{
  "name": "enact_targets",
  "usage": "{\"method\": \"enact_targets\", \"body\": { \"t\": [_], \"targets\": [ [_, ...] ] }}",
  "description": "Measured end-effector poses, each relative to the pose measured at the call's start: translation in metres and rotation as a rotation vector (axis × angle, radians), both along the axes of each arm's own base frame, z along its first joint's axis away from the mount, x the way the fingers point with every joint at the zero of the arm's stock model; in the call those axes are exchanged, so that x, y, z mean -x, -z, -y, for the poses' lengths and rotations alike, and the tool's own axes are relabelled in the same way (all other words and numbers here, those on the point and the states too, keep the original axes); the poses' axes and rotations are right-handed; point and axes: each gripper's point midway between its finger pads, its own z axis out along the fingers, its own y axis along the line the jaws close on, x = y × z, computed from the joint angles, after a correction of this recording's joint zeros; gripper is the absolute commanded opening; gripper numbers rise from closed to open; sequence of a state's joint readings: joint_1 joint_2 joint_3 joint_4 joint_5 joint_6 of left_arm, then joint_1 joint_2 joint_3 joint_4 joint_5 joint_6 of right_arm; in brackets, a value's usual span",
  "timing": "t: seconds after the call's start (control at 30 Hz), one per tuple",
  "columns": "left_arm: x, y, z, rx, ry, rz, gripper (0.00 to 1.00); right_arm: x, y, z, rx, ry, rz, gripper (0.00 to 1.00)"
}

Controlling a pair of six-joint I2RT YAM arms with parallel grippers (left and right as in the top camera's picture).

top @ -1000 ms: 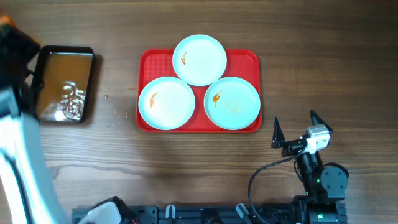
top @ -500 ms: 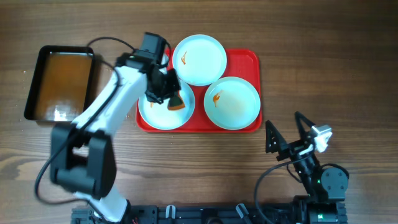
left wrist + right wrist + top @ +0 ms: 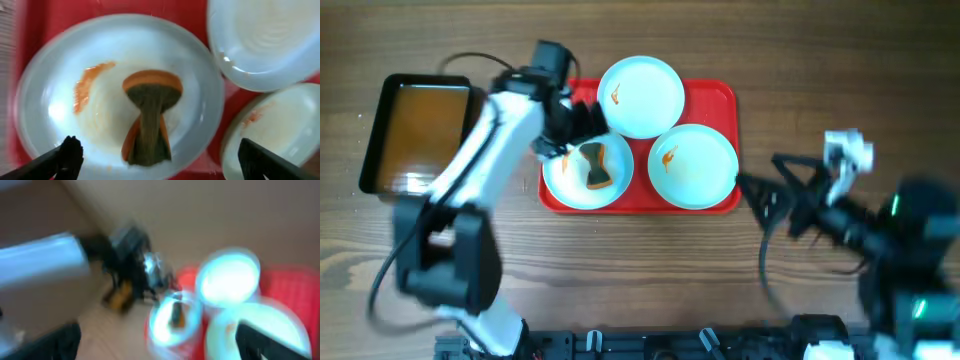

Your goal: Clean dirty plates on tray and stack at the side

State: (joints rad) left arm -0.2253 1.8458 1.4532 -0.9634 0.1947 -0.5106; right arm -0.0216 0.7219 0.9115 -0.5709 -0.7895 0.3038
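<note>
Three pale plates sit on the red tray: a back plate, a front right plate and a front left plate, each with an orange smear. An orange and dark green sponge, pinched at its middle, lies free on the front left plate beside its smear. My left gripper hovers just above it, open, fingertips wide to either side of the sponge. My right gripper, blurred, stands open off the tray's right edge, holding nothing.
A black pan of brownish water sits on the wooden table left of the tray. The left arm stretches from the front left across to the tray. The right arm's body fills the front right.
My left gripper has opened and let the sponge go onto the front left plate. My right arm has swung up and left toward the tray's right edge, blurred with motion.
</note>
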Motion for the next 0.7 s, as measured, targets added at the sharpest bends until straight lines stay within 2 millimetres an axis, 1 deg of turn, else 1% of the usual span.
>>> {"method": "enact_targets", "body": {
  "t": [0.03, 0.07, 0.13, 0.17, 0.2, 0.23, 0.27, 0.3, 0.33, 0.37, 0.4, 0.47, 0.5, 0.53, 0.57, 0.6, 0.63, 0.67, 0.7],
  "targets": [
    [-0.006, -0.034, -0.011, 0.018, -0.031, 0.083, 1.00, -0.014, -0.007, -0.001, 0.059, -0.036, -0.078, 1.00],
    [-0.007, -0.068, -0.024, 0.032, -0.063, 0.161, 1.00, -0.025, -0.008, -0.004, 0.112, -0.075, -0.152, 1.00],
    [-0.003, -0.105, -0.042, 0.037, -0.106, 0.243, 1.00, -0.032, -0.003, -0.015, 0.222, -0.145, -0.286, 1.00],
    [0.006, -0.112, -0.048, 0.033, -0.120, 0.238, 1.00, -0.049, -0.007, -0.034, 0.301, -0.211, -0.299, 1.00],
    [0.009, -0.113, -0.051, 0.031, -0.125, 0.230, 1.00, -0.056, -0.002, -0.046, 0.343, -0.252, -0.326, 1.00],
    [0.014, -0.108, -0.054, 0.025, -0.133, 0.197, 1.00, -0.068, 0.006, -0.061, 0.385, -0.286, -0.337, 1.00],
    [0.018, -0.102, -0.057, 0.020, -0.145, 0.162, 1.00, -0.085, 0.019, -0.081, 0.400, -0.313, -0.349, 1.00],
    [0.022, -0.098, -0.063, 0.018, -0.175, 0.132, 1.00, -0.101, 0.037, -0.099, 0.388, -0.306, -0.396, 0.82],
    [0.024, -0.096, -0.070, 0.019, -0.208, 0.111, 1.00, -0.112, 0.054, -0.108, 0.378, -0.290, -0.450, 0.58],
    [0.027, -0.095, -0.080, 0.016, -0.243, 0.092, 1.00, -0.123, 0.070, -0.117, 0.365, -0.276, -0.494, 0.49],
    [0.034, -0.092, -0.094, 0.011, -0.292, 0.058, 1.00, -0.136, 0.097, -0.128, 0.361, -0.267, -0.554, 0.40],
    [0.043, -0.089, -0.107, -0.003, -0.332, 0.016, 0.98, -0.144, 0.129, -0.142, 0.384, -0.287, -0.601, 0.39],
    [0.046, -0.088, -0.110, -0.021, -0.341, 0.003, 0.98, -0.144, 0.158, -0.154, 0.417, -0.313, -0.644, 0.44],
    [0.048, -0.087, -0.112, -0.033, -0.343, -0.003, 0.99, -0.142, 0.185, -0.163, 0.458, -0.327, -0.681, 0.54],
    [0.050, -0.087, -0.114, -0.043, -0.345, -0.008, 0.99, -0.143, 0.212, -0.170, 0.509, -0.325, -0.705, 0.70],
    [0.050, -0.087, -0.114, -0.048, -0.346, -0.009, 0.97, -0.144, 0.233, -0.175, 0.552, -0.328, -0.706, 0.70],
    [0.050, -0.087, -0.115, -0.053, -0.347, -0.009, 0.97, -0.141, 0.254, -0.179, 0.588, -0.332, -0.732, 0.63],
    [0.050, -0.086, -0.117, -0.062, -0.349, -0.008, 0.97, -0.139, 0.270, -0.180, 0.616, -0.335, -0.753, 0.43],
    [0.050, -0.086, -0.119, -0.073, -0.352, -0.007, 0.96, -0.138, 0.283, -0.181, 0.641, -0.340, -0.760, 0.36]
  ]
}}
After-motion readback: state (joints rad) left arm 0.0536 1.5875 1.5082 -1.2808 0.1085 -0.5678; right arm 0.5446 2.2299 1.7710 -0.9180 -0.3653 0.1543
